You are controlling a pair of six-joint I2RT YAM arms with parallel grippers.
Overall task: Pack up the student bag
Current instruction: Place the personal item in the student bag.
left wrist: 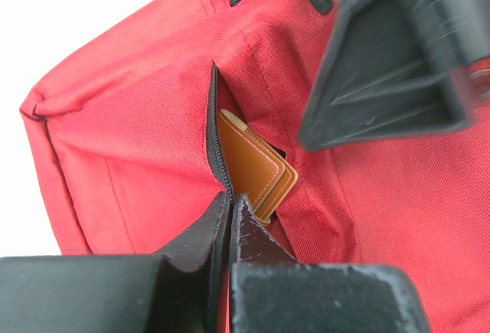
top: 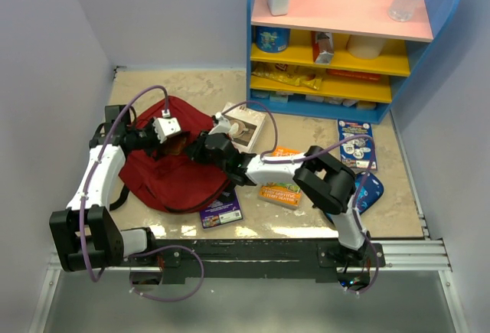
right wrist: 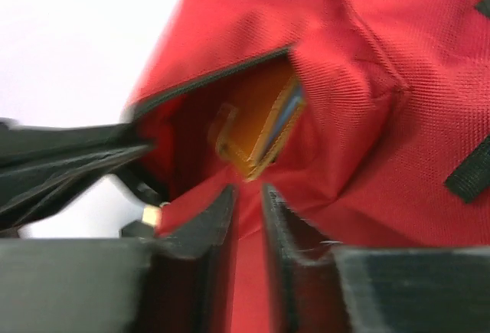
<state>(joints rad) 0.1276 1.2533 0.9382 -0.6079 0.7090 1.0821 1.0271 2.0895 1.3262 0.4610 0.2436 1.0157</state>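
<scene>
The student bag (top: 164,176) is a dark red backpack lying at the left of the table. My left gripper (top: 170,132) is shut on the black zipper edge of its pocket opening, as the left wrist view (left wrist: 232,197) shows. A tan leather wallet (left wrist: 256,168) sits inside that pocket and also shows in the right wrist view (right wrist: 256,130). My right gripper (top: 200,149) is just in front of the pocket mouth. Its jaws (right wrist: 247,189) stand a narrow gap apart, with red fabric behind them and nothing held.
A white book (top: 246,125), an orange book (top: 282,187) and a purple book (top: 222,210) lie next to the bag. A blue book (top: 357,143) and a blue pouch (top: 369,192) lie to the right. A blue shelf unit (top: 344,50) stands at the back.
</scene>
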